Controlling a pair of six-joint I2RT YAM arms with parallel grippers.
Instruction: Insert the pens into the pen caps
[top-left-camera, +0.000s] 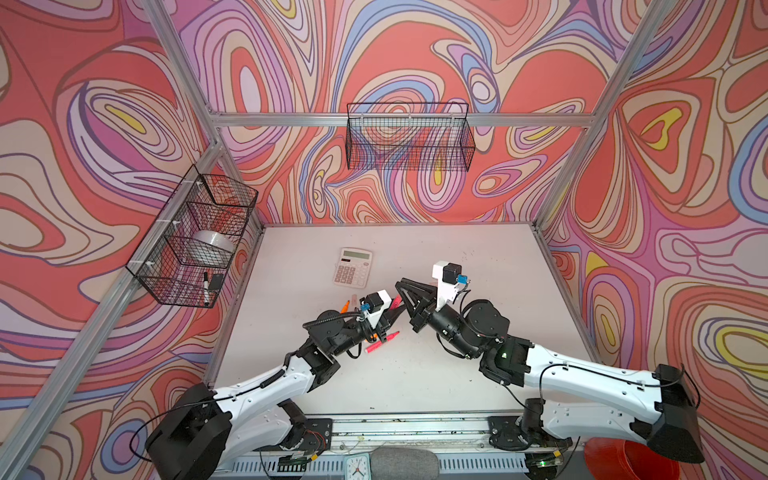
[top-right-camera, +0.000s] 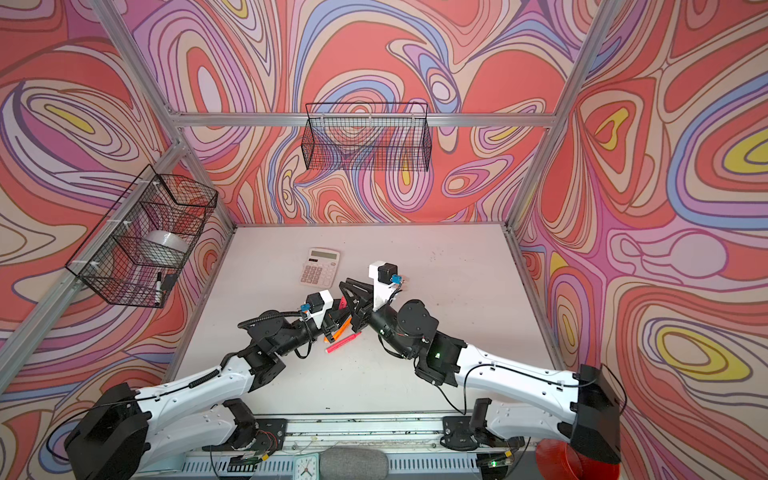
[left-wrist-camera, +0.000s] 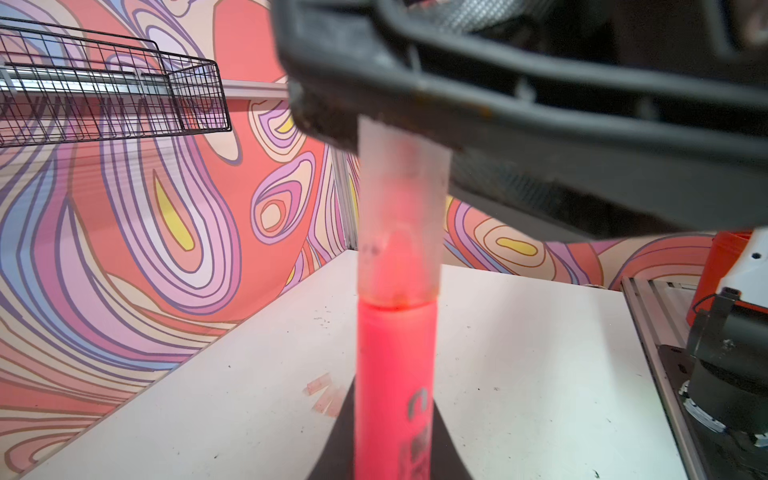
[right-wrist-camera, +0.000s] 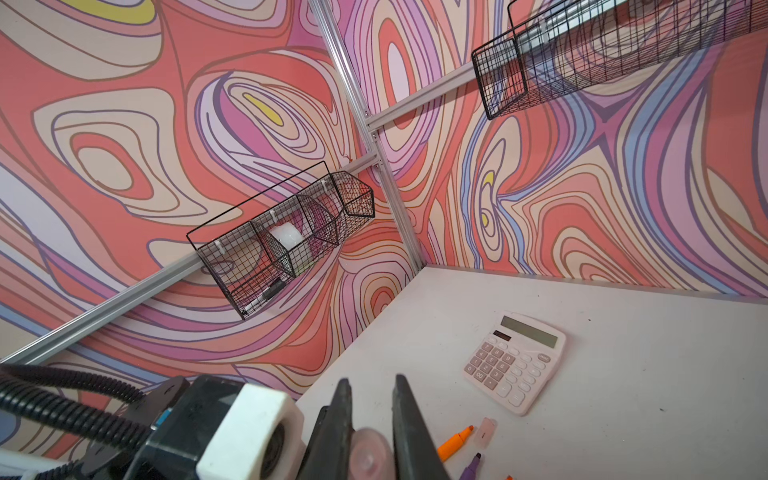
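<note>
**Item in hand.** One pink-red pen (left-wrist-camera: 392, 357), pinched low on its barrel by the left hand (left-wrist-camera: 394, 436). Its counterpart is a translucent pen cap (left-wrist-camera: 401, 216), pinched near its closed end by the right hand (right-wrist-camera: 370, 399). In the right wrist view the cap's round end shows between the two fingers (right-wrist-camera: 340, 419). Both are held clear of the tabletop (left-wrist-camera: 540, 353), where the two hands meet.

**Governing relation.** The cap lies straight ahead of the left hand, on the pen's long axis, and the two axes run in one line. The cap's open rim meets the barrel's shoulder, and the tip shows red inside. I judge the pair seated, or very nearly. Any final press must run along that shared axis, not across it. Neither arm needs to reach, since each holds its half.

**Outstanding.** An orange pen (right-wrist-camera: 455, 442), a purple pen (right-wrist-camera: 469, 463) and a loose cap (right-wrist-camera: 486, 430) lie on the tabletop near the left hand.
</note>
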